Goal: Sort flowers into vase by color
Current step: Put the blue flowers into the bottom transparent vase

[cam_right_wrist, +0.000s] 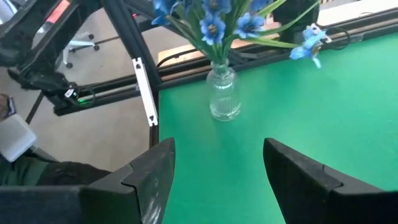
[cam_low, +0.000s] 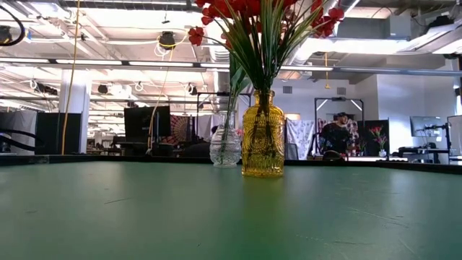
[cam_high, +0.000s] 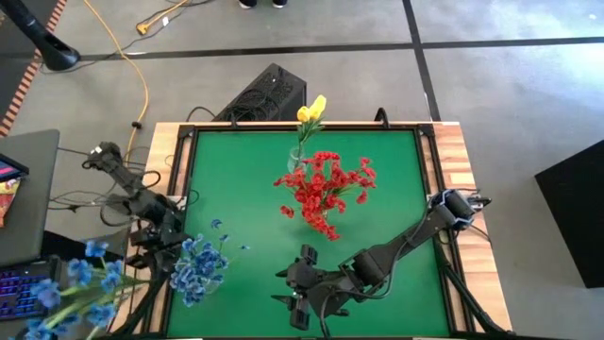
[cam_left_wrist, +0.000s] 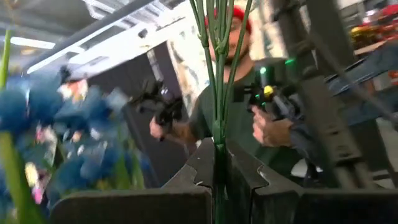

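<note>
Three vases stand on the green table (cam_high: pixel 396 189): a clear one with yellow flowers (cam_high: pixel 310 111) at the far middle, an amber one (cam_low: pixel 262 144) with red flowers (cam_high: pixel 324 192) at the centre, and a small clear one (cam_right_wrist: pixel 222 94) with blue flowers (cam_high: pixel 196 267) at the near left. At the table's near left edge, my left gripper (cam_high: pixel 156 264) is shut on a blue spray (cam_high: pixel 80 281) that reaches out past the table. My right gripper (cam_high: pixel 294 288) hovers open over the near middle and faces the blue vase. My left gripper pinches a bundle of thin green stems (cam_left_wrist: pixel 217 152) between its two fingers, which lie across them. The stems run on past the fingertips. The spray is lifted clear, its blue blooms (cam_high: pixel 57 293) beyond the table's near left corner.
Blue blooms (cam_right_wrist: pixel 310 38) reach out over the green mat from the blue vase. A raised black rim (cam_high: pixel 453 142) frames the green mat. A keyboard (cam_high: pixel 24 283) sits left of it. Off the table's near side a person (cam_left_wrist: pixel 261 118) holds two controllers.
</note>
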